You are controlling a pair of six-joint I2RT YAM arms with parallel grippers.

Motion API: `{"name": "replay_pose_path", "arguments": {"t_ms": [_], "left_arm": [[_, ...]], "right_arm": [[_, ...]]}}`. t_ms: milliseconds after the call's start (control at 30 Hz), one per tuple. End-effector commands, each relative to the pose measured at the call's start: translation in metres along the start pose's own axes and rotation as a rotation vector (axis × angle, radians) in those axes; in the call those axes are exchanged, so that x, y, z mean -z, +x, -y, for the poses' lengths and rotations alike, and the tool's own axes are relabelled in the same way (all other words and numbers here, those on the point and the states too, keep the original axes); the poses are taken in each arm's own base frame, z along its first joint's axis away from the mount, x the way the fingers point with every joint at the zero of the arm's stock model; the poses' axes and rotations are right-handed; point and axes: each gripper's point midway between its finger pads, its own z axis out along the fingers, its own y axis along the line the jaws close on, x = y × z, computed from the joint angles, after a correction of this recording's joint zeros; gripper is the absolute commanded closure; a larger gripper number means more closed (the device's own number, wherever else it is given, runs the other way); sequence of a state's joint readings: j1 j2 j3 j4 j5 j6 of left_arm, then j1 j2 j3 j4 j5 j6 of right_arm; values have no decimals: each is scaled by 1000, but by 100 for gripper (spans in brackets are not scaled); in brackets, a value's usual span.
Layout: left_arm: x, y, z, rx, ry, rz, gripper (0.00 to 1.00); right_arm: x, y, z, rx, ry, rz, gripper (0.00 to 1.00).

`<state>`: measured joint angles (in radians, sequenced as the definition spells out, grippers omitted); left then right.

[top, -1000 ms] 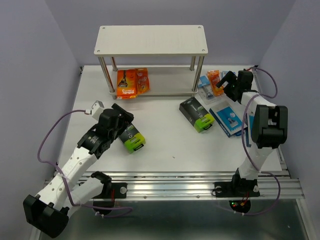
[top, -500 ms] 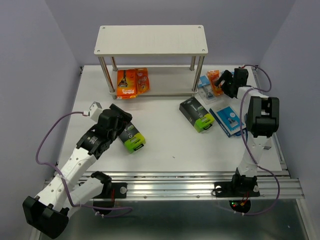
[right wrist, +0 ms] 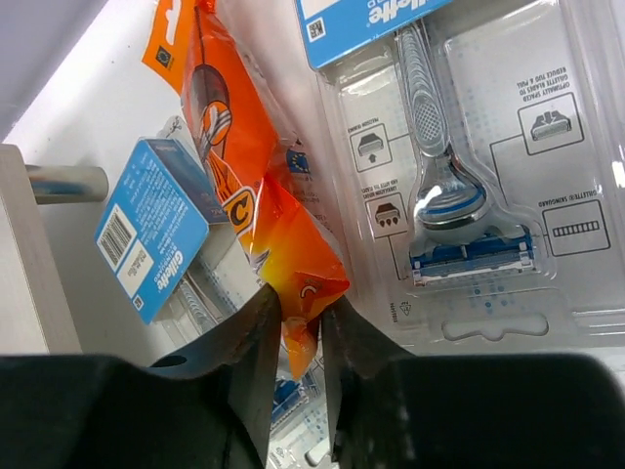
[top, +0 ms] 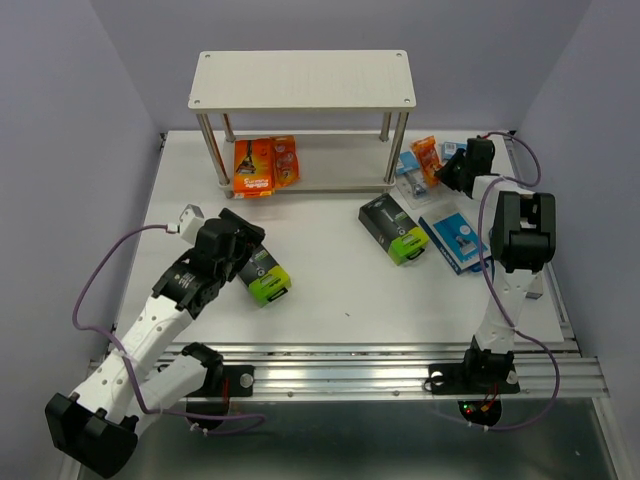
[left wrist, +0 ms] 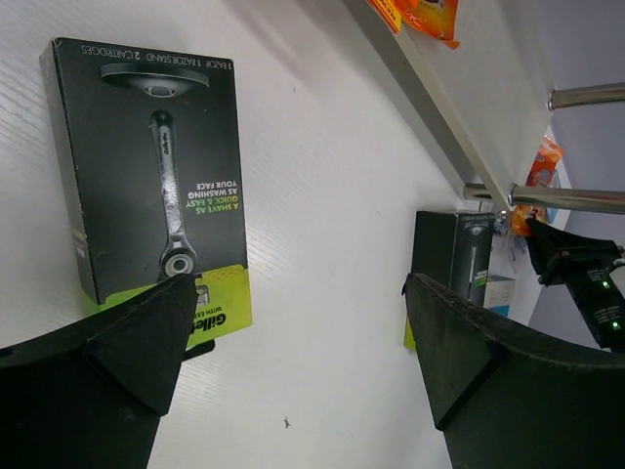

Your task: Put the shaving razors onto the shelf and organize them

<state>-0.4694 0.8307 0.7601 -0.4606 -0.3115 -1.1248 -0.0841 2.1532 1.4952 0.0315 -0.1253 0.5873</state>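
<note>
The two-tier shelf of pale wood-grain boards on silver metal posts (top: 300,80) stands at the far middle of the table. Two orange flat razor packs (top: 255,168) lie side by side on the left end of its lower board. A black-and-lime-green razor box (top: 262,275) lies flat and face up at the near left, turned diagonally. A second black-and-lime box (top: 394,228) lies flat right of centre, with a blue box with a white panel (top: 455,238) just to its right. Farther back, beside the shelf's right end, clear blister cards with light-blue headers (top: 410,178) lie in a loose overlapping cluster. A third orange pack (right wrist: 244,186) rests across them, one end pinched in the right gripper (right wrist: 298,303).
</note>
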Motion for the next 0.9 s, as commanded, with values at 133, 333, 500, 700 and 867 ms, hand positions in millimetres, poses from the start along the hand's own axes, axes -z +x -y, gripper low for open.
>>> {"name": "replay_pose_path", "arguments": {"t_ms": [133, 333, 500, 700, 867], "left_arm": [[12, -7, 8, 35, 54, 12, 1], [19, -5, 6, 53, 87, 8, 1], [24, -6, 4, 49, 102, 12, 1], [23, -4, 7, 32, 126, 8, 1], [14, -4, 18, -2, 141, 5, 1]], "right_arm": [[26, -28, -26, -21, -92, 111, 99], [69, -33, -36, -75, -127, 176, 99], [127, -32, -40, -122, -158, 245, 99], [199, 0, -25, -236, -148, 260, 99], [263, 47, -5, -261, -119, 208, 99]]}}
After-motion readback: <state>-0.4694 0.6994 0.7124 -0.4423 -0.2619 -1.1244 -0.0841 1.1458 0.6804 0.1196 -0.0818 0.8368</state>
